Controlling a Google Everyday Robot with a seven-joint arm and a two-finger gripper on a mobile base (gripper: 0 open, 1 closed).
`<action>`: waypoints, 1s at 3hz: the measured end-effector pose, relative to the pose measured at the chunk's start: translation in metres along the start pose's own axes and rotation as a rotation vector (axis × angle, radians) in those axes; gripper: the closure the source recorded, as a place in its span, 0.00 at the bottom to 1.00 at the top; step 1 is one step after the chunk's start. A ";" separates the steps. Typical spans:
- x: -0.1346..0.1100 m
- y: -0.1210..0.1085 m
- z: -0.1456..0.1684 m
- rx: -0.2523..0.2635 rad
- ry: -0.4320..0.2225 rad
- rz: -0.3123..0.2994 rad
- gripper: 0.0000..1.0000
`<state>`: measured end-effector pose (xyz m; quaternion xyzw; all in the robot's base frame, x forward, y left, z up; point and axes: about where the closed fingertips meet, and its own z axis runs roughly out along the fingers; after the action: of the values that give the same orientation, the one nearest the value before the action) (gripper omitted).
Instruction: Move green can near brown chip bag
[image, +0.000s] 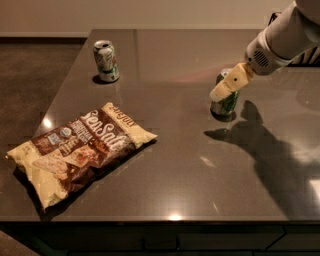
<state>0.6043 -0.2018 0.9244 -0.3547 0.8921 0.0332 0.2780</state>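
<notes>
Here is the pincer (221, 92), low over the right-hand part of the dark tabletop (185, 170). The white arm (280, 42) reaches down to it from the upper right corner. Its pale cream tip slants down and to the left, straight across the front of the green can (226, 106). That tip covers the can's upper half, leaving the silver rim peeking out above it and the green lower body below. Pincer and can overlap in the view, but they are not hard up against each other. The pincer is wide apart, not together or clamped on the can.

The green can stands upright on its base, right of centre on the tabletop, with a small dark shadow around its foot. The arm's larger shadow (260, 145) spreads across the surface just to the can's lower right.

Over on the left, the brown chip bag (82, 150) lies flat near the front edge. It has a dark centre with white lettering and pale cream ends, and it sits angled with its long axis running from lower left to upper right. It is well apart from the green can, with a broad stretch of bare surface between them.

Towards the back left, a white can (106, 61) with green markings stands upright, well away from both the bag and the pincer.
</notes>
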 end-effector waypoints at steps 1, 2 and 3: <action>0.002 -0.006 0.010 -0.004 -0.001 0.028 0.18; -0.003 -0.002 0.015 -0.024 -0.005 0.023 0.41; -0.011 0.009 0.014 -0.062 -0.015 0.002 0.64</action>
<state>0.6118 -0.1852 0.9170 -0.3622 0.8888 0.0637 0.2734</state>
